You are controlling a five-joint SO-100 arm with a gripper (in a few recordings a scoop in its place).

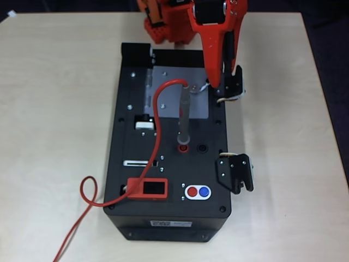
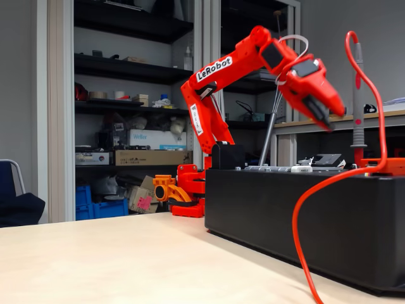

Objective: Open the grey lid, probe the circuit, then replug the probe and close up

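The grey lid (image 1: 169,101) lies flat and shut on the far end of the black box (image 1: 169,218); the circuit is hidden beneath it. The probe (image 1: 184,117) stands upright with its tip in the round red socket (image 1: 183,147). In the fixed view the probe (image 2: 359,101) rises well above the box top. Its red cable (image 1: 157,117) loops left over the box and trails off onto the table. My orange gripper (image 1: 217,84) hangs over the lid's right edge, just right of the probe's top. It (image 2: 329,120) points down, hovers above the box, and is open, holding nothing.
A black socket (image 1: 203,148) sits beside the red one. Nearer the front are a red module with a black screen (image 1: 148,189) and red and blue buttons (image 1: 197,192). Two black latches (image 1: 235,173) stick out on the box's right side. The arm's base (image 1: 163,27) stands behind the box.
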